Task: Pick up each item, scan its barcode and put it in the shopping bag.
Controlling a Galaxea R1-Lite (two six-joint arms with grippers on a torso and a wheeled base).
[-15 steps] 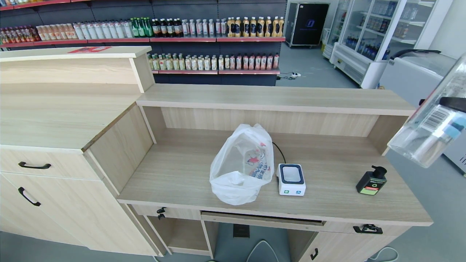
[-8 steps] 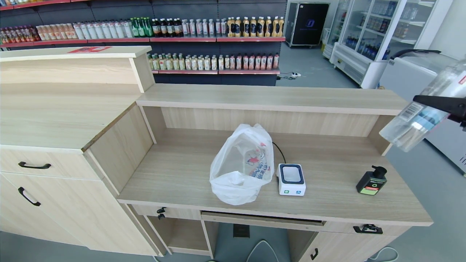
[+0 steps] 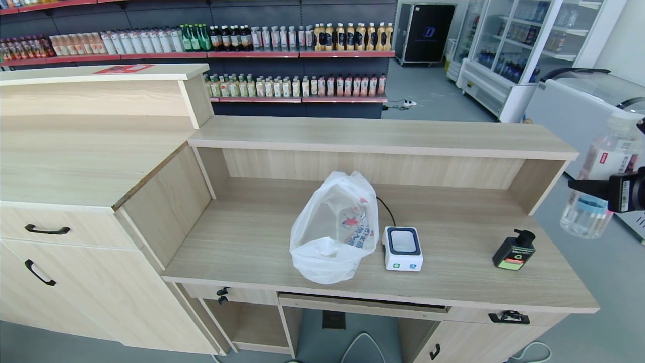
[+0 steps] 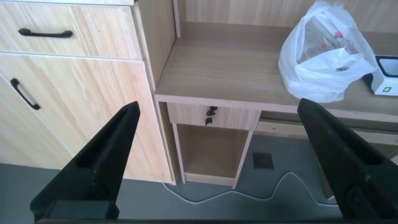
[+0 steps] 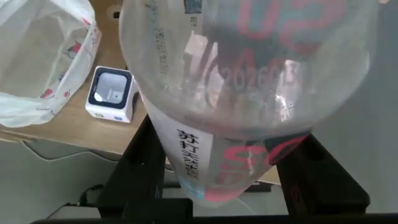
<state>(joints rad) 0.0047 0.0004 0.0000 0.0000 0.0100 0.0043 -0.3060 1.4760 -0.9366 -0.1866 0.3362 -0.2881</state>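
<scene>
My right gripper (image 3: 612, 191) is shut on a clear plastic water bottle (image 3: 599, 179), held in the air off the counter's right end, base downward. In the right wrist view the bottle (image 5: 249, 93) sits between the black fingers (image 5: 140, 168). A white shopping bag (image 3: 335, 229) stands open on the lower counter, with the white barcode scanner (image 3: 403, 248) just to its right. A dark pump bottle (image 3: 514, 250) stands near the counter's right side. My left gripper (image 4: 217, 162) hangs open below and left of the counter, nothing between its fingers; the bag (image 4: 326, 53) and scanner (image 4: 387, 74) lie beyond it.
The wooden counter (image 3: 453, 282) has a raised back ledge (image 3: 378, 133) and a taller cabinet (image 3: 75, 151) to the left. Drink shelves (image 3: 252, 45) and fridges (image 3: 519, 45) line the room behind. A freezer (image 3: 569, 106) stands right of the counter.
The right gripper has swung the water bottle from tilted with its barcode facing me to nearly upright, and lowered it toward the right edge.
</scene>
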